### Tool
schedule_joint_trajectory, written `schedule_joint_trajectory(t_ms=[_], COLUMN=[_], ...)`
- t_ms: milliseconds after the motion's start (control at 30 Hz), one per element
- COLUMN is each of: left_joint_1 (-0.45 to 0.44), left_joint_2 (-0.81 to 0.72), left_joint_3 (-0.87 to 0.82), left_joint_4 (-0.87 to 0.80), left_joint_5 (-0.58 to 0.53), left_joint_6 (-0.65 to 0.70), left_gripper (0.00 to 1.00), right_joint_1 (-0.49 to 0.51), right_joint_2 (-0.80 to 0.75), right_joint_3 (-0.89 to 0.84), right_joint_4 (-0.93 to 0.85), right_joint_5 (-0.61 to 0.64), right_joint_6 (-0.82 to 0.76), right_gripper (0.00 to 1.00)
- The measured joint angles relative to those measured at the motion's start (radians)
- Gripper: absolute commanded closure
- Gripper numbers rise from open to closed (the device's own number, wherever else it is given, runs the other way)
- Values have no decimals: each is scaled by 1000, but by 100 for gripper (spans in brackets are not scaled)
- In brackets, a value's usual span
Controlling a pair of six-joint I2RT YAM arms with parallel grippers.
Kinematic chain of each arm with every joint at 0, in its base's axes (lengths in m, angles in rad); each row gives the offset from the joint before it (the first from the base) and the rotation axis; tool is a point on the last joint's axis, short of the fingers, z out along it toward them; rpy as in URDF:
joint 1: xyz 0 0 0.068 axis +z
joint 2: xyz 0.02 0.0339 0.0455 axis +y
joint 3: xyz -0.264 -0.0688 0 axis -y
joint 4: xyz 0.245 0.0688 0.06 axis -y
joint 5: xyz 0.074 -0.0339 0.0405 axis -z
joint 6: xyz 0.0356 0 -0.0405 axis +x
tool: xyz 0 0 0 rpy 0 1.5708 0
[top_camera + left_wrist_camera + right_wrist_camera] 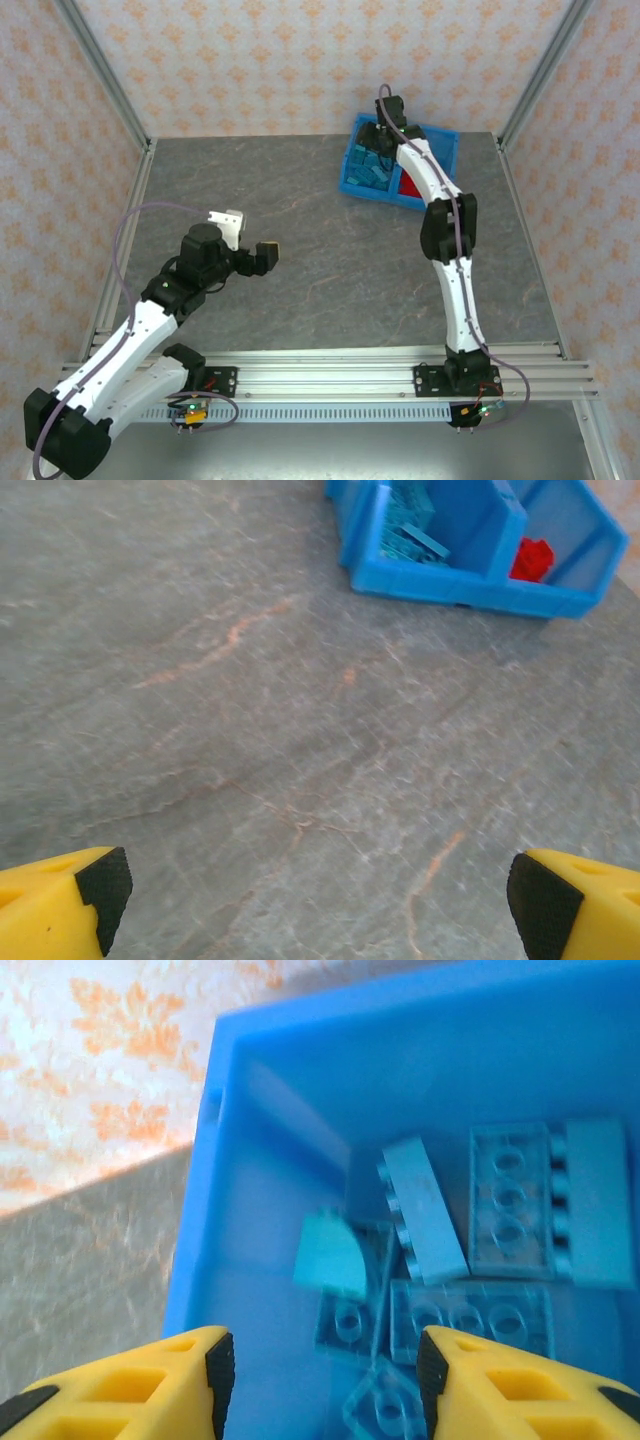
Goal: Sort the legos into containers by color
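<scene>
Legos (510, 1200) in bin (280, 1160) below right hand (325, 1360), narrowly parted; left hand (322, 885) wide.

bin (450, 586): blue legos (408, 525); red legos (532, 560)

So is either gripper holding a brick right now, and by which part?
Nothing is held. The right gripper hangs open over the light-blue bricks in the bin; the left gripper is open above the table.

Left arm (130, 340) folded, left tool (262, 255) at 9 o'clock gaping wide, right arm (455, 270) outstretched, right tool (325, 1380) at 1 o'clock, jaws parted
</scene>
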Motion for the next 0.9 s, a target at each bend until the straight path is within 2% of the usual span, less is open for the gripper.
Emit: schedule_joint_trajectory(t_ms=[200,333,467,567,633,733,900], left_joint_1=[0,0,0,0,0,7,32], left_joint_2=[-5,-4,19,48,63,89,173], left_joint_3=[-34,-91,-111,-123,-146,-190,-233], left_joint_4=[12,56,103,162,208,271,377], left_joint_5=[-220,-326,-409,-473,-521,-595,-663], left_joint_6=[5,33,64,108,139,187,236], left_gripper=[0,0,0,0,0,0,0], right_joint_1=[3,6,12,12,12,11,0], right_joint_2=[-439,-758,-1074,-1262,-1357,-1447,-1441], right_joint_3=[-579,-929,-1251,-1455,-1577,-1720,-1900], right_joint_4=[148,261,361,425,468,523,716], right_joint_5=[-18,8,99,216,309,465,696], right_joint_6=[-22,-43,-49,-63,-79,-109,-190], right_gripper=[41,38,35,23,18,16,15])
